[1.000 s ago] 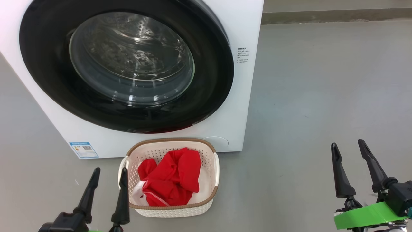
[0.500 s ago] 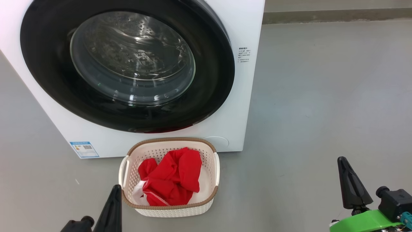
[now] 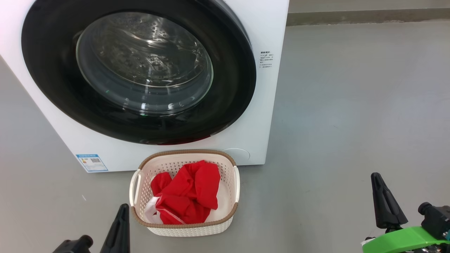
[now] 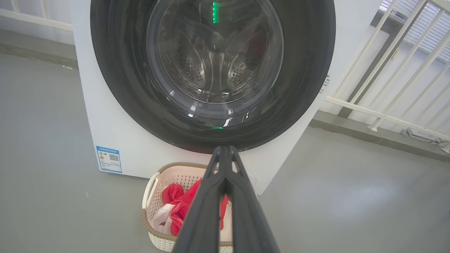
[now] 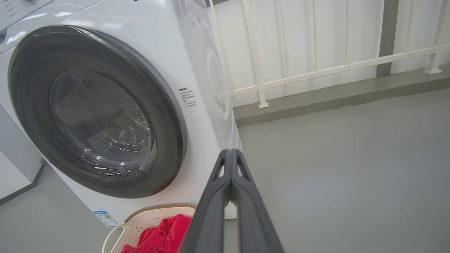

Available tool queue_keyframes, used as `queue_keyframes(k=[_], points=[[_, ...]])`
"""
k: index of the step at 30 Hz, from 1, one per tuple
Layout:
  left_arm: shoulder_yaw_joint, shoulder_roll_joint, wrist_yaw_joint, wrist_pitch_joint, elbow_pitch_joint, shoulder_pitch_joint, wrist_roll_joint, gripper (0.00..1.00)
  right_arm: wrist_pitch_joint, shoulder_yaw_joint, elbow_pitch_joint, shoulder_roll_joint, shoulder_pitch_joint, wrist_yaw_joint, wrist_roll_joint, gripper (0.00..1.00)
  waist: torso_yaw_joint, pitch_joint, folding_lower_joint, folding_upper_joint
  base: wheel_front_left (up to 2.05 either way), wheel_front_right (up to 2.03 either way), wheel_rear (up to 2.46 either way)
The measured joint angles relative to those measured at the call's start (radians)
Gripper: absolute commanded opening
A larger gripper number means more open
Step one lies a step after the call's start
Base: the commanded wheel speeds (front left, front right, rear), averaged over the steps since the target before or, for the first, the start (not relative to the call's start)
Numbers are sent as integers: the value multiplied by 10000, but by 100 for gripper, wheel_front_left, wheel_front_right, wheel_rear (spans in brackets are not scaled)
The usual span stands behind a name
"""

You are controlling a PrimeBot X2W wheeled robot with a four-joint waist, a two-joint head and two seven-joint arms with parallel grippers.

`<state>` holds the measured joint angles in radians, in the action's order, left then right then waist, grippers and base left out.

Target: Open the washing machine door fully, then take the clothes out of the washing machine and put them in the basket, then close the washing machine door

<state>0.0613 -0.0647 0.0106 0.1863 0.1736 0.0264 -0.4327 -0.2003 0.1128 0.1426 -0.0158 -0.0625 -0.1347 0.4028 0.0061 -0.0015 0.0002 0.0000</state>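
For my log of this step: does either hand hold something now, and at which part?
Nothing is held. The left hand and the right hand are both shut and empty.

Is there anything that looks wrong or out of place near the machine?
One small thing: a thin red streak on the lower edge of the door, above the basket. It may reflect the red clothes or be pinched fabric; I cannot tell. Nothing else stands out.

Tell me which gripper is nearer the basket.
Left. The left gripper is close beside the basket, at its front left corner. The right gripper is far off to the basket's right.
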Motion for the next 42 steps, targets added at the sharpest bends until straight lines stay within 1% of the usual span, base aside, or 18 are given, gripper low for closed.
queue_keyframes(k=[6,42], points=[[-54,13,88,-104,46,-13,-533,0,174,4,56,-4,14,0,550,0,-3,3,0,0,0,0,0],[-562,111,431,-1129,355,-320,-4516,0,1220,36,499,-61,386,2,4644,0,-24,18,-1,0,0,0,0]])
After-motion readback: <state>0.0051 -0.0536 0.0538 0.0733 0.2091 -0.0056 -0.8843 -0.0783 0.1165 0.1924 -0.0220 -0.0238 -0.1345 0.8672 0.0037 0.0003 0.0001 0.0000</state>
